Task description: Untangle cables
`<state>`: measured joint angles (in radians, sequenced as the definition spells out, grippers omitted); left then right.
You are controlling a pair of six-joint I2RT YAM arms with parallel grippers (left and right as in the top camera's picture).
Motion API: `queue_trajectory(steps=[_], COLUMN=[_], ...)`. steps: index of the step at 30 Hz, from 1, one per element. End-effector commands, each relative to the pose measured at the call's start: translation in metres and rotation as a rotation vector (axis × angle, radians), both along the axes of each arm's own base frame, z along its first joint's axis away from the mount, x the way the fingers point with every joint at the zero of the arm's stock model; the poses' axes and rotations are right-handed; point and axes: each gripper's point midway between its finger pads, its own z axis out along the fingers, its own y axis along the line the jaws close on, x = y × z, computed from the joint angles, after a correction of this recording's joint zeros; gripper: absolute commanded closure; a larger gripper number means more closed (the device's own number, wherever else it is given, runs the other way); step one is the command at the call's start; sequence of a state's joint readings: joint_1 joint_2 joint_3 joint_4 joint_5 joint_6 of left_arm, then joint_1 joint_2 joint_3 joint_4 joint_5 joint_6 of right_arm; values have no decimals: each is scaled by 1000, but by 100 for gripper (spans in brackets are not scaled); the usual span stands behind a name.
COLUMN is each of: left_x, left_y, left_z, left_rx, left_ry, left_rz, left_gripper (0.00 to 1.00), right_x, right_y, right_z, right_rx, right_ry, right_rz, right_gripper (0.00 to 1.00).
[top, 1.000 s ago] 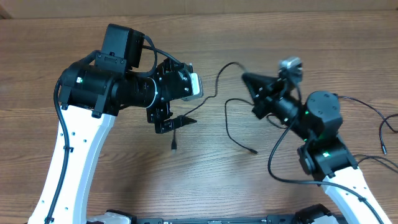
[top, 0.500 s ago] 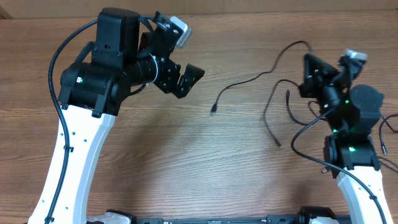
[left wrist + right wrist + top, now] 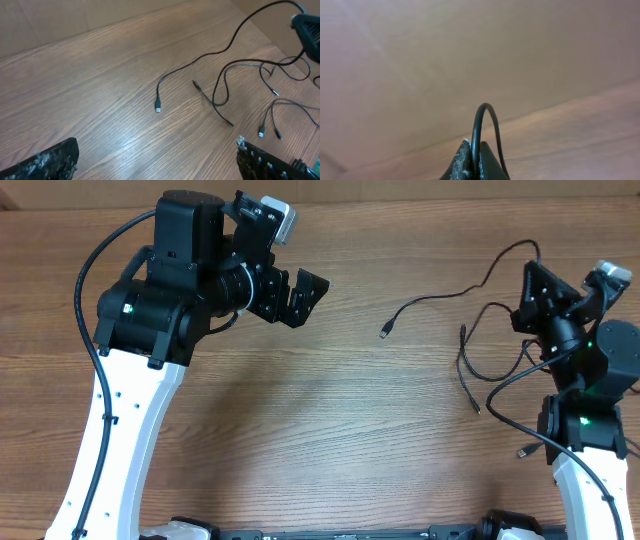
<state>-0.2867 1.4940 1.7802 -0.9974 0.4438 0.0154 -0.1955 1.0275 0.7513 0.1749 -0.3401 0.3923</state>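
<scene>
While the right tool (image 3: 474, 159) pinches one of the cables (image 3: 420, 300) and the left tool (image 3: 300, 295) gapes empty, separating looks underway, so the left should probably pin the other loops.

We see a wood-grain table (image 3: 320, 450) under even light, and 1 plain tan panel (image 3: 445, 45) behind its far edge.

Light is soft and even, shadows faint (right wrist view hazy)
</scene>
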Motion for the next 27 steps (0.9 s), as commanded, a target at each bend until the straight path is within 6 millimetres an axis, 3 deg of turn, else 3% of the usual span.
queue_trajectory(steps=[1,7,12,19,22,23,24,27], left_x=[-2,-2,-2,-2,-2,-2,-2,-2], left_y=[1,1,1,1,1,1,1,1], left_z=[8,8,8,8,8,8,8,8], left_rx=[-13,-13,-13,-13,-13,-13,-13,-13], left_ry=[-12,-12,-12,-12,-12,-12,-12,-12], left_rz=[14,14,14,14,14,14,14,14], left_gripper=[0,0,0,0,0,0,0,0], right_x=[-5,-2,34,92,114,122,125,141], right_y=[17,19,-7,-71,-112,-134,-143,-193], right_z=[23,71,102,113,106,102,99,77], right_rx=[50,138,148,216,267,289,300,388], right_ry=[-76,-148,-77,-23,-9,-7,-7,-2], right_rz=[89,115,62,-5,-67,-102,-114,-184], right_gripper=[96,96,96,96,96,96,96,96])
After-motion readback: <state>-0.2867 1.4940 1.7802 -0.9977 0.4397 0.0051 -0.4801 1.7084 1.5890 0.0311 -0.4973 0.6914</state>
